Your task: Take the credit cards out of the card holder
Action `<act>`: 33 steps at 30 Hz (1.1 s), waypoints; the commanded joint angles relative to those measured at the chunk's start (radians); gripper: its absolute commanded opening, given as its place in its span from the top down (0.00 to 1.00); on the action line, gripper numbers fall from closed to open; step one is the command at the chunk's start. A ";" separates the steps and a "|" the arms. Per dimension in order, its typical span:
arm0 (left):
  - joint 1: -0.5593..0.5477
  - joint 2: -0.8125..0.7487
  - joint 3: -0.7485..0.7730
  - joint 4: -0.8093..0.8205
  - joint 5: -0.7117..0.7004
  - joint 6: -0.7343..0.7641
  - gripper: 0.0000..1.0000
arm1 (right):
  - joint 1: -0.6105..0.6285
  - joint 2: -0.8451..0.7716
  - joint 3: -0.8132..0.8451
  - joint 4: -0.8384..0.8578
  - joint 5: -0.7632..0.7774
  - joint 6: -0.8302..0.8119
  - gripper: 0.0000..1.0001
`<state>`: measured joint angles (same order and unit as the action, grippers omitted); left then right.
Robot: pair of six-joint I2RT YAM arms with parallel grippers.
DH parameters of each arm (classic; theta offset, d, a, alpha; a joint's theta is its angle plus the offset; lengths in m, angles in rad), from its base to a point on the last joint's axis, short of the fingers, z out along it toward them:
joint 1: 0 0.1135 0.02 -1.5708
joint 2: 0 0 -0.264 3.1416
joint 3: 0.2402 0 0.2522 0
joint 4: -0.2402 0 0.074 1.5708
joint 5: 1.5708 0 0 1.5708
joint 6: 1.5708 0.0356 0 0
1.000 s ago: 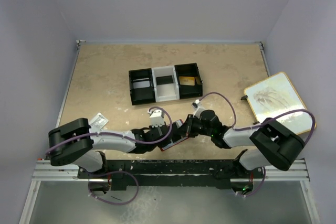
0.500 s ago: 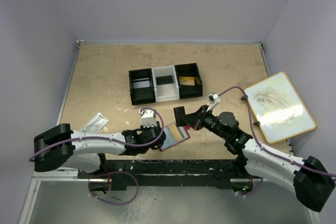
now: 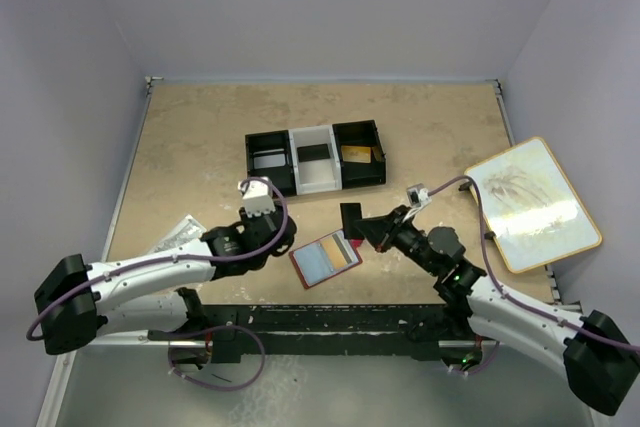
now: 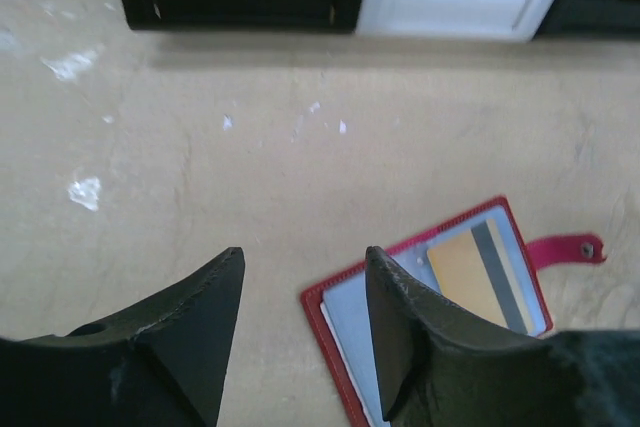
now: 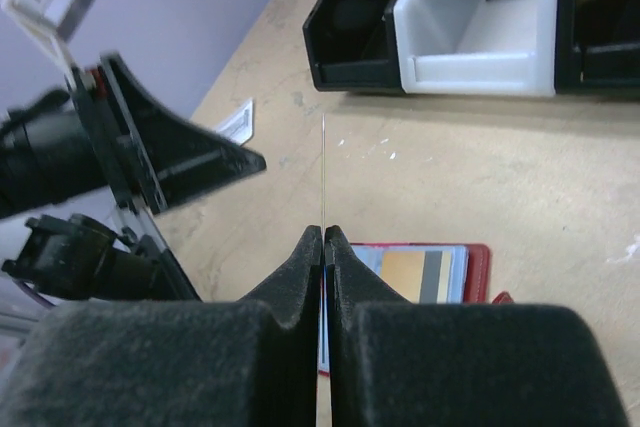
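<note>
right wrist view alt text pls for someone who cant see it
The right gripper is shut on a thin card seen edge-on. Beyond it the red card holder lies open on the table with an orange card inside; a black-and-white tray sits farther back.

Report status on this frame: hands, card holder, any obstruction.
Left hand open, by the card holder. Right hand shut on one card, clear of the holder. Holder lies open on the table, orange card inside. Nothing in the way.
</note>
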<state>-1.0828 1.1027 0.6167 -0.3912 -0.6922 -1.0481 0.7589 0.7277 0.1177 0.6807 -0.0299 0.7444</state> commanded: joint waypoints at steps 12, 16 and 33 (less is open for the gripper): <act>0.523 -0.004 0.350 -0.279 0.149 0.361 0.30 | -0.001 0.238 0.322 0.055 0.031 -0.648 1.00; 0.658 0.009 0.396 -0.324 0.160 0.467 0.27 | 0.000 0.321 0.418 -0.008 -0.010 -0.839 1.00; 0.715 -0.173 0.268 -0.231 0.106 0.538 0.19 | -0.039 0.844 0.945 -0.379 -0.089 -1.408 1.00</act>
<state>-0.3733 0.9512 0.8883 -0.6529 -0.5694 -0.5343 0.7494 1.4799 0.9501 0.3889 -0.1062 -0.5426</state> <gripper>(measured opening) 0.805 0.007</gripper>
